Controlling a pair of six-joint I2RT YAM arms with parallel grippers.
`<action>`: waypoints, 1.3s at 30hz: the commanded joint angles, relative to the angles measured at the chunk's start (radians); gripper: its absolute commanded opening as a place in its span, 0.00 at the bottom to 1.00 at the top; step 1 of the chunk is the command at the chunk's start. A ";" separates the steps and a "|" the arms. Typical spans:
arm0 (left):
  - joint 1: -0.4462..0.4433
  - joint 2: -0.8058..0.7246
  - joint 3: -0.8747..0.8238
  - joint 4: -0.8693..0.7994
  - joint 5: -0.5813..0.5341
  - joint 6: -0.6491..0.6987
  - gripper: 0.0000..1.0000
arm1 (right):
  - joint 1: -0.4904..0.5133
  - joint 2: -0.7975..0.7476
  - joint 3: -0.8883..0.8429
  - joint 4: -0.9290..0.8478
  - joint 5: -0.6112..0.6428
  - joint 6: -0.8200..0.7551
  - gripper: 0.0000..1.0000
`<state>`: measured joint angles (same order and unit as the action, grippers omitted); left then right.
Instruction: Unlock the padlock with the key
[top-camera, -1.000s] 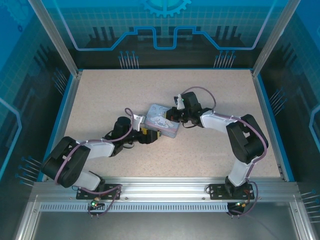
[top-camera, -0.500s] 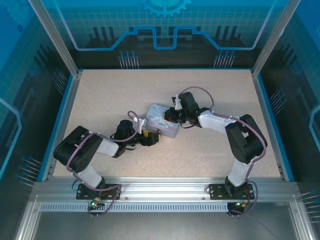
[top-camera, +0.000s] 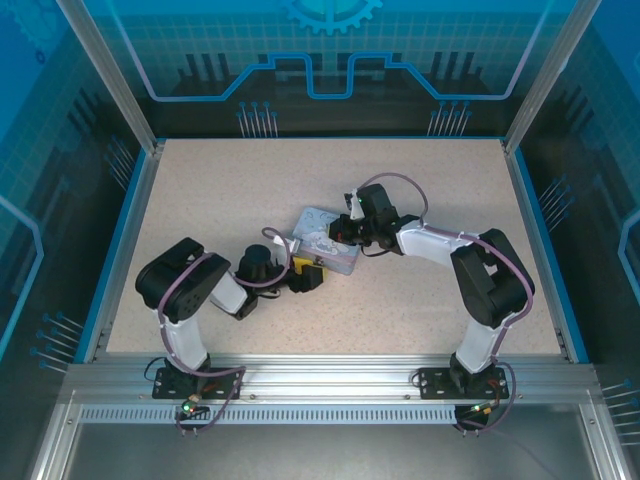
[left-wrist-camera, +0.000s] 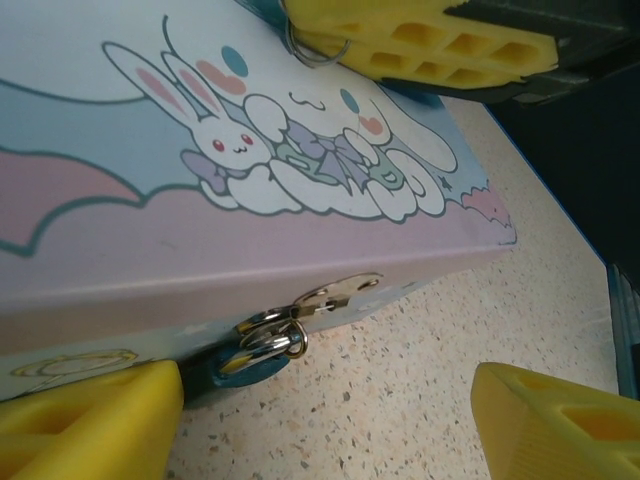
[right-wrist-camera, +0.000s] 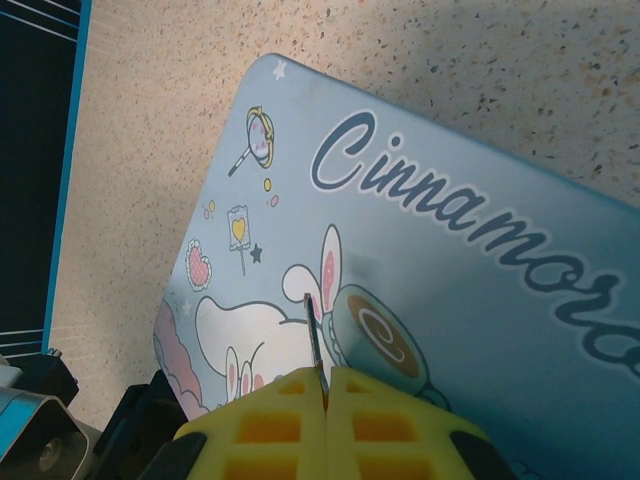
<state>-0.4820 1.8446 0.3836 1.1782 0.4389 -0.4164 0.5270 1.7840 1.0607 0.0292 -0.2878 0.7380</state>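
While the key (right-wrist-camera: 314, 335) is clamped in the right claw (right-wrist-camera: 327, 388) above the tin (right-wrist-camera: 450, 300), the padlock (left-wrist-camera: 262, 352) is seen hanging from its front hasp (left-wrist-camera: 338, 291), the left claw (left-wrist-camera: 325, 405) spread apart before it.

We see the cartoon-printed tin (left-wrist-camera: 200, 250) on the speckled counter (left-wrist-camera: 420, 340) — the padlock (left-wrist-camera: 262, 350) hangs from its hasp, lower centre-left, just beside one of the left fingers (left-wrist-camera: 80, 425), spread across both bottom corners.
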 joint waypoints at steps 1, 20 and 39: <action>-0.020 0.032 0.007 -0.015 -0.078 0.034 0.76 | 0.019 0.031 -0.029 -0.181 0.061 0.003 0.00; -0.038 0.115 0.090 -0.048 0.026 0.012 0.62 | 0.024 0.033 -0.027 -0.183 0.062 0.000 0.00; -0.042 0.130 0.164 -0.101 0.085 -0.035 0.54 | 0.023 0.037 -0.045 -0.166 0.059 0.006 0.00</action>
<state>-0.5144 1.9446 0.5220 1.1275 0.4805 -0.4217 0.5323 1.7794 1.0618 0.0189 -0.2691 0.7383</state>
